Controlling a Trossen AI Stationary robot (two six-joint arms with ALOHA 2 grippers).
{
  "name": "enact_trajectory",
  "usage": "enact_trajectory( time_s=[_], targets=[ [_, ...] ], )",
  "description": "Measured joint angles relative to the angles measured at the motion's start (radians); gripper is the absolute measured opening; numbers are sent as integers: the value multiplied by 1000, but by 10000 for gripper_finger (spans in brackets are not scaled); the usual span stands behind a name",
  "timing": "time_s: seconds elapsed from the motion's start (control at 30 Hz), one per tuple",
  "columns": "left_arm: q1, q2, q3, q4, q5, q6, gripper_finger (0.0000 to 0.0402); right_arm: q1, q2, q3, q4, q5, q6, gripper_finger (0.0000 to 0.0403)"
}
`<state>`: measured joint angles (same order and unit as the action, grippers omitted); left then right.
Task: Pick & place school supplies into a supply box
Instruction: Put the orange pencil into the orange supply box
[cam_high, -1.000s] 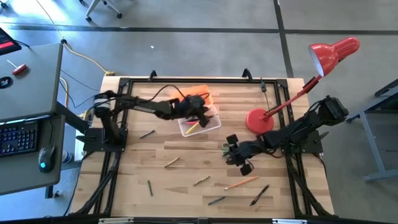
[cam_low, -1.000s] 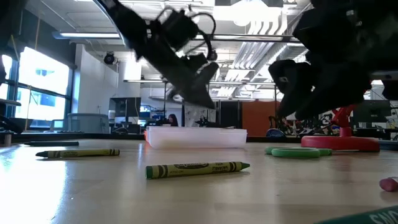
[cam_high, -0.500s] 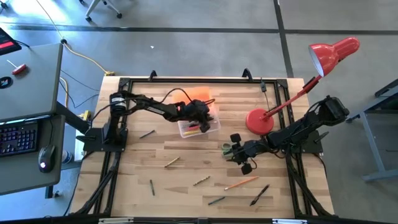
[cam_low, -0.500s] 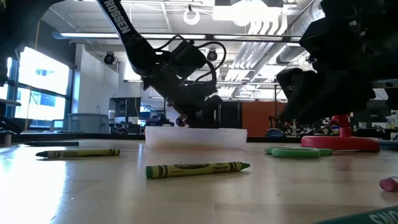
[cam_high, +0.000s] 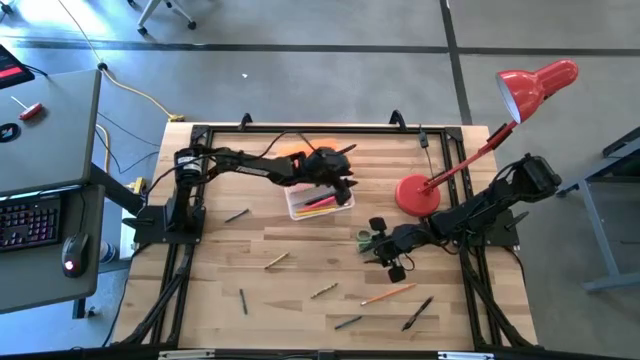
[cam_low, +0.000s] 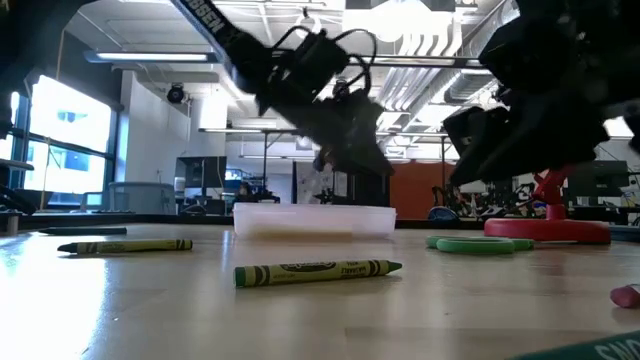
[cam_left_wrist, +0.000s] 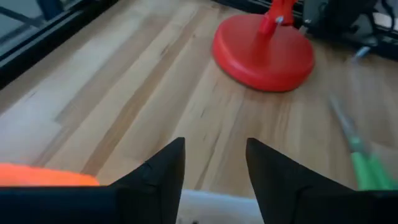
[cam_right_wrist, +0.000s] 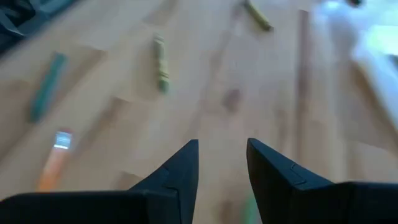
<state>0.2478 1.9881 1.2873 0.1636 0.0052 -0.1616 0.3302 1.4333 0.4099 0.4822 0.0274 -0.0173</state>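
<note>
The supply box (cam_high: 320, 200), a clear case, sits on the table's far middle with pink and orange supplies inside. Its orange lid (cam_high: 300, 152) lies behind it. My left gripper (cam_left_wrist: 214, 155) hangs open and holds nothing, above the box's right end (cam_low: 350, 150) and pointing toward the red lamp base. My right gripper (cam_right_wrist: 222, 155) is open and holds nothing, just above the table beside the green-handled scissors (cam_high: 363, 237). Loose pens and crayons lie on the near half, among them a green crayon (cam_low: 318, 271) and an orange pencil (cam_high: 388, 293).
A red desk lamp stands on its round base (cam_high: 415, 193) right of the box, between the two arms, with its head (cam_high: 535, 85) beyond the table's far right corner. A black marker (cam_high: 418, 313) and a yellow-green crayon (cam_high: 276, 260) lie on the near boards.
My left gripper dipped down to the supply box, then rose and swung toward the table's right edge, so it now hangs over the box's right end. The box has stayed put.
</note>
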Motion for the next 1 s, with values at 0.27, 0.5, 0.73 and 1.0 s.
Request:
enact_trajectory(
  time_s=[0.27,0.5,0.73,1.0],
  targets=[
    [0,-1,420,-598,57,2,202,79,79,1,200,-22,-14,114],
    [-27,-1,713,-966,5,53,202,212,83,1,183,13,-45,114],
    [-121,-27,884,-1105,-202,90,202,408,83,1,117,293,75,114],
    [-226,-41,918,-1195,-351,41,202,550,94,1,86,460,224,114]
  ],
)
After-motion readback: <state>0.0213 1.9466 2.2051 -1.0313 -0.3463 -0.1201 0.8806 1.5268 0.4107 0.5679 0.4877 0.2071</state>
